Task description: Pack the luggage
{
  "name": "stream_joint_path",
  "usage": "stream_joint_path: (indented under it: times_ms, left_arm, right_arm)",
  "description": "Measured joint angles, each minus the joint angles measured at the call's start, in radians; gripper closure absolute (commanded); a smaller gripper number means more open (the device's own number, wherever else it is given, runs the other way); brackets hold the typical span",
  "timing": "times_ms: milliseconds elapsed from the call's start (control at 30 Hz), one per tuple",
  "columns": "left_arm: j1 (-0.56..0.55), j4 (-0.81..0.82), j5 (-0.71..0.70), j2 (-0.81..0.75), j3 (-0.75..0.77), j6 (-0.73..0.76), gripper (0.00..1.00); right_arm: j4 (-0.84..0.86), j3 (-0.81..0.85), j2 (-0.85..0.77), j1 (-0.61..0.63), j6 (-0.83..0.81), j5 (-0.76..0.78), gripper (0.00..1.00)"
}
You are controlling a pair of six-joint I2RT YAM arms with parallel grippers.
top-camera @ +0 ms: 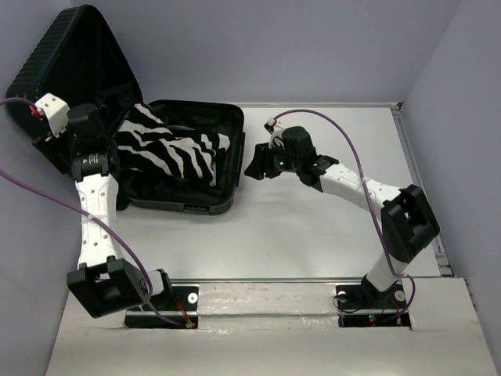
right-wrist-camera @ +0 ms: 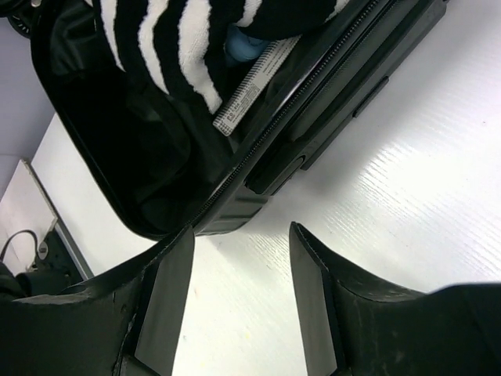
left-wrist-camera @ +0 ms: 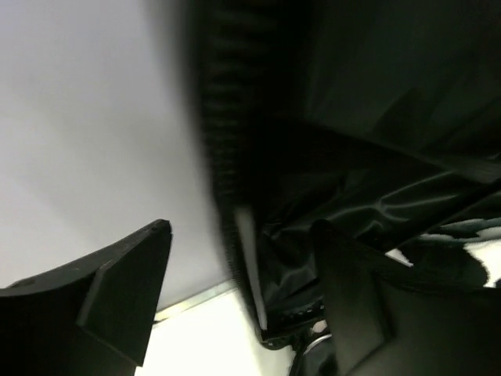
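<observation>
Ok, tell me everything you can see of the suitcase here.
The suitcase is a large black hard-shell case, lying open at the table's far left. Its ribbed lid stands tilted up against the back-left corner; the base half lies flat, zipper track along its rim. Glossy black fabric lines the inside. A zebra-striped cloth lies in the base, stopping short of its right edge. The left hand straddles the lid's edge; the right hand hovers just outside, empty.
</observation>
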Motion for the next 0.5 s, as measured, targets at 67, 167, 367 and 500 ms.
stream_joint_path:
  times_ms: [67, 167, 367, 500]
  left_arm:
    - [0.002, 0.011, -0.002, 0.020, 0.008, 0.007, 0.49]
    - [0.002, 0.012, -0.002, 0.047, 0.008, 0.015, 0.68]
    - [0.002, 0.047, -0.018, 0.036, -0.027, 0.011, 0.94]
    - [-0.042, 0.096, -0.045, 0.002, -0.075, 0.026, 0.94]
  right_arm:
    - [0.000, 0.000, 0.000, 0.000, 0.000, 0.000, 0.39]
    - [0.003, 0.000, 0.006, -0.003, 0.001, 0.000, 0.39]
    - [0.003, 0.000, 0.025, -0.032, 0.007, -0.001, 0.35]
    - [0.007, 0.000, 0.030, -0.063, 0.021, -0.006, 0.31]
